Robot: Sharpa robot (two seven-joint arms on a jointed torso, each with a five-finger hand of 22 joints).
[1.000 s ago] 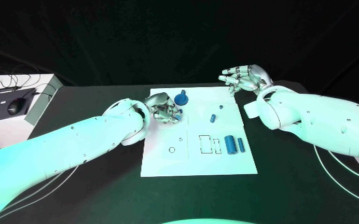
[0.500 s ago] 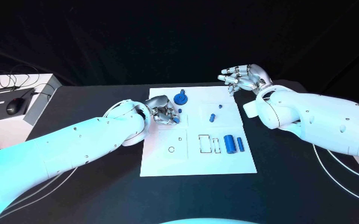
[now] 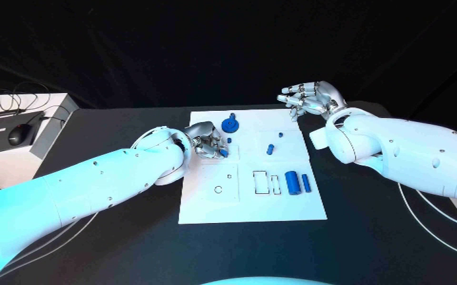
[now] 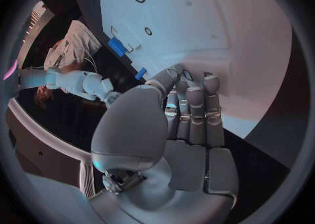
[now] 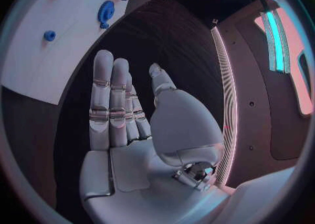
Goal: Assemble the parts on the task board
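White plate first: the task board [image 3: 249, 199] lies flat in the middle of the black table [image 3: 114, 232], thin and stiff by the look of it, nothing we would lift; it only needs to stay put while parts go in.

Our left hand [image 3: 209, 142] hovers over the board's left part, fingers curled down with the tips above the white surface. In the head view the fingertips are closed on a small blue piece, though the left wrist view of it is poor. Our right hand [image 3: 310, 101] hangs off the board's far right corner, above the table, fingers apart and lightly bent, holding nothing.

Parts next, from bigger to smaller. The blue disc with a short stem [image 3: 230, 125] sits near the far edge, just beside the left hand. We judge it hard plastic, light, smooth enough to slip; best taken by the rim from two opposite sides. Two blue cylinders [image 3: 297, 183] lie side by side near the right edge, next to outlined slots; they would roll, so pinch each across its middle. A small blue peg [image 3: 271, 148] lies mid-board, with a tiny blue bit [image 3: 280, 136] just beyond it. Both are light and easy to flick away, so a fingertip pinch from above suits them.
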